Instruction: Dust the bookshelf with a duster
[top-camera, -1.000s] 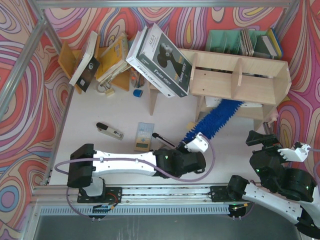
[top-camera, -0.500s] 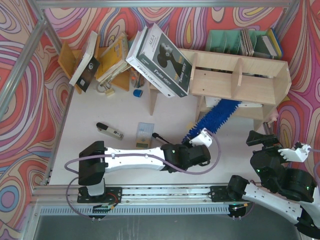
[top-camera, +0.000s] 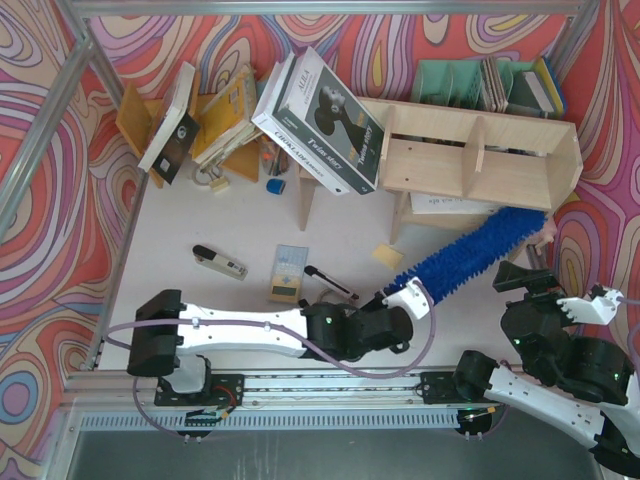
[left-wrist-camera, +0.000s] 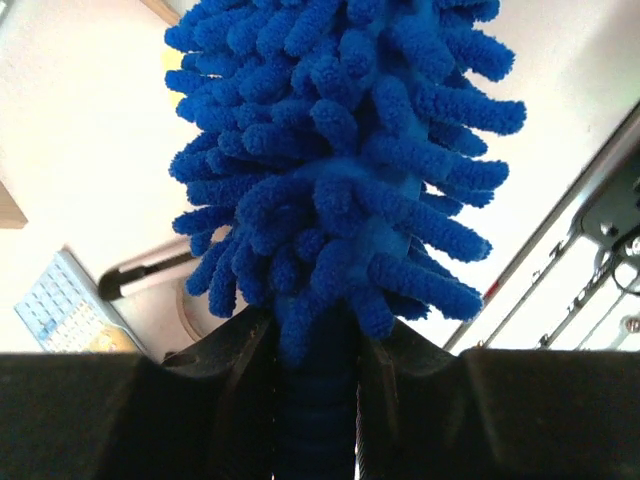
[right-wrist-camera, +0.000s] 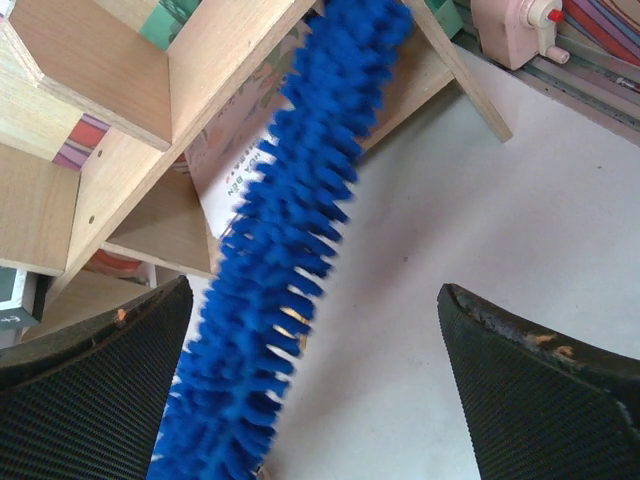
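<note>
one plywood bookshelf (top-camera: 500, 175), one blue duster (top-camera: 470, 255), two pincers: the left pincer (left-wrist-camera: 315, 400) and the right pincer (right-wrist-camera: 310, 340), one green file holder (top-camera: 445, 80), one orange-brown book rack (top-camera: 130, 115), one calculator (top-camera: 288, 270), one yellow sticky note (top-camera: 387, 255), all on one desk (top-camera: 200, 220).

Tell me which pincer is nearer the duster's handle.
Left. The left pincer is shut on the handle of the duster; the right pincer stands open further right, beside the fluffy head, not holding it.
</note>
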